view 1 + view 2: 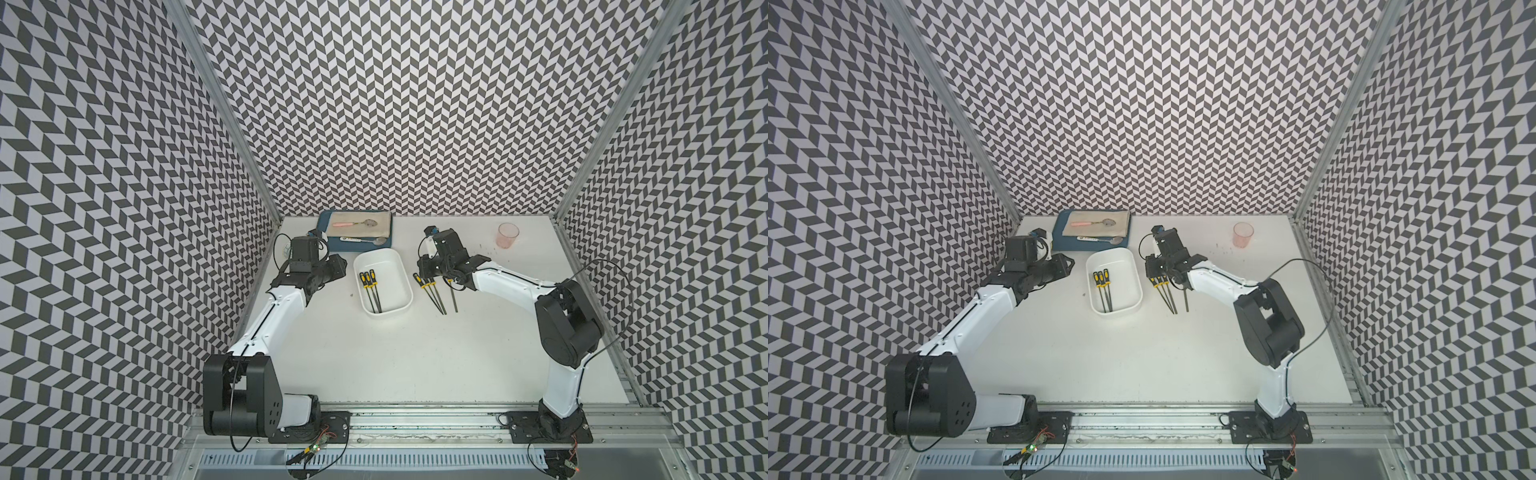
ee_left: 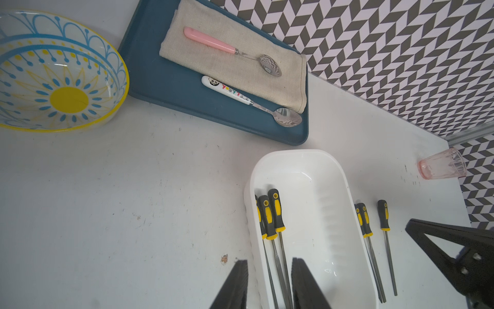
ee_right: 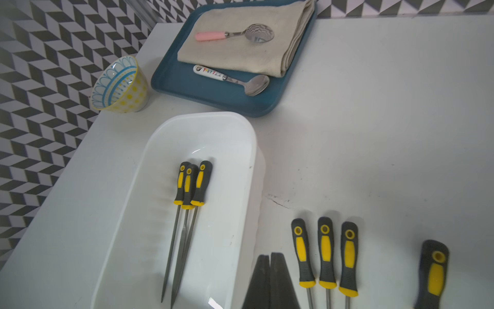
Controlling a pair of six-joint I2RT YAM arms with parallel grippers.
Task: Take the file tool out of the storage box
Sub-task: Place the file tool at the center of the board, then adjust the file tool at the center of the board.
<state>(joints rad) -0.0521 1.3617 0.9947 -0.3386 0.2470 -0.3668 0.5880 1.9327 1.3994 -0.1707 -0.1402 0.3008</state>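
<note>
Three files (image 3: 188,187): laid side by side, touching, on the floor of the storage box (image 1: 392,266), nearer its left wall.
Loose files (image 1: 430,291): four are seen on the bench (image 1: 374,357), just right of the box.
Long axis: run along the box's length; handles (image 3: 199,182) are pointed away from the robot, tips toward it.
Handling: judged light and stiff; the steel shanks (image 3: 171,254) look thin and slick and lie flat, the rubbery handles thicker and grippier.
Hold: best taken across an outer handle, since all three are crowded.
Left gripper (image 2: 268,260): parted, nothing held, near the box's left side.
Right gripper (image 3: 270,255): closed on nothing, between box and loose files.
</note>
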